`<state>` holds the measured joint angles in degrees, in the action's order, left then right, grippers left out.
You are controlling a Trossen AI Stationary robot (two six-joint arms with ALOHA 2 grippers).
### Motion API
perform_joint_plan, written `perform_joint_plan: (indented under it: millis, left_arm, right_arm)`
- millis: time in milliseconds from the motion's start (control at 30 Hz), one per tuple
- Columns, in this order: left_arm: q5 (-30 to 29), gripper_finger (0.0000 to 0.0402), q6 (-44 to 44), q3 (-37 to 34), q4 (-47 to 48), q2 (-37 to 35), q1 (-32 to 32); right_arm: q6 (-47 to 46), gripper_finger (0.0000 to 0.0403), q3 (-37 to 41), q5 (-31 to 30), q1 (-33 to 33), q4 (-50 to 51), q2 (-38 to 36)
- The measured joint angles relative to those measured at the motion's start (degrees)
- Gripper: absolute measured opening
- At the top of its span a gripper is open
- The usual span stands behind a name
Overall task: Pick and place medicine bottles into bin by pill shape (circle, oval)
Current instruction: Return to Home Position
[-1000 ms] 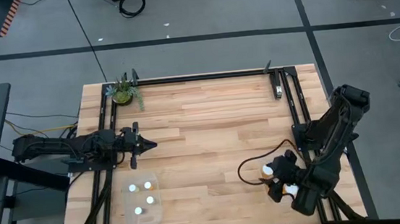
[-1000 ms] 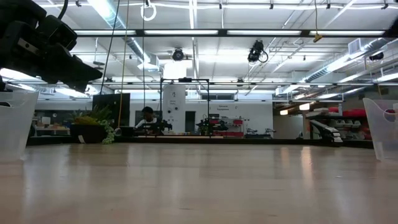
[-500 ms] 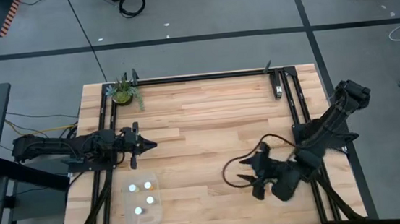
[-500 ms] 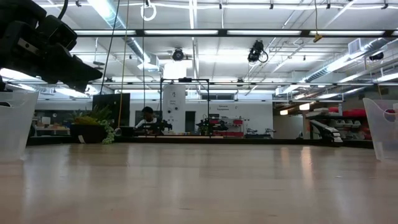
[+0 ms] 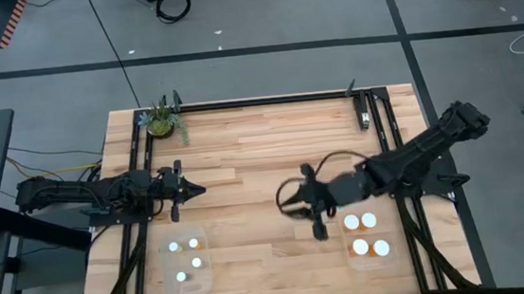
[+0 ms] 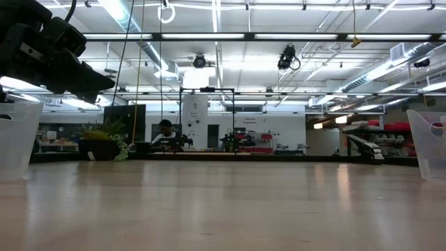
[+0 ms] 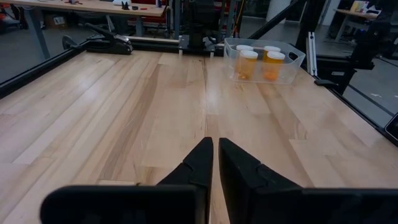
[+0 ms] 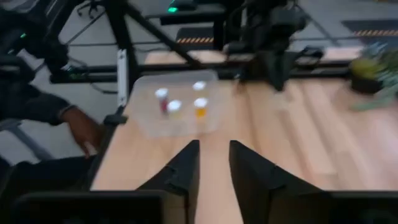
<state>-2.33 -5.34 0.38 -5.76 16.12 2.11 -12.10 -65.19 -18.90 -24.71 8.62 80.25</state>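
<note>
Several small white-capped medicine bottles (image 5: 194, 262) stand in a clear bin (image 5: 188, 287) at the near left, also seen in the right wrist view as bottles (image 8: 176, 106). Several orange-bodied bottles (image 5: 366, 234) stand in a second clear bin (image 5: 350, 259) at the near right; the left wrist view shows these bottles (image 7: 260, 61) too. My left gripper (image 5: 190, 190) hovers shut over the table's left side. My right gripper (image 5: 307, 207) is above the table's middle, left of the orange bottles. A narrow gap shows between its fingers (image 8: 214, 155), with nothing in it.
A green potted plant (image 5: 163, 120) stands at the far left corner. Black frame rails (image 5: 374, 118) run along the table's sides and far edge. Bare wood (image 5: 271, 146) lies between the arms. A person's hand (image 8: 82, 130) shows beyond the table's near edge.
My right gripper has swung from over the near-right bin toward the table's middle and far side, and its fingers have drawn closer together. The orange bottles in that bin, hidden under it before, now show.
</note>
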Motion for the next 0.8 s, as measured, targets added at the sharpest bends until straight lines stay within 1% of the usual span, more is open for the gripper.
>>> perform_joint_plan:
  millis: [133,233,300,433,533,667,800]
  left_arm:
    - [0.0,0.0030,0.0,0.0,0.0,0.0,0.0]
    - [0.0,0.0026,0.0,0.0,0.0,0.0,0.0]
    - [0.0,0.0026,0.0,0.0,0.0,0.0,0.0]
    - [0.0,0.0031,0.0,0.0,0.0,0.0,0.0]
    - [0.0,0.0035,0.0,0.0,0.0,0.0,0.0]
    - [0.0,0.0034,0.0,0.0,0.0,0.0,0.0]
    - [0.0,0.0028,0.0,0.0,0.0,0.0,0.0]
  right_arm:
    - [3.0,0.0050,0.0,1.7,3.6,0.3,-3.7]
    - [4.8,0.0022,0.0,1.7,5.1,1.2,-7.6]
    - [5.5,0.0010,0.0,0.4,5.5,2.3,-10.5]
    - [5.3,0.0006,0.0,-3.9,5.3,4.9,-15.4]
    - [4.7,0.0005,1.1,-5.4,4.7,5.8,-17.7]
    - [2.1,0.0005,6.1,-7.6,3.9,5.9,-20.7]
    - [-2.5,0.0004,14.2,-8.6,4.0,3.8,-24.4]
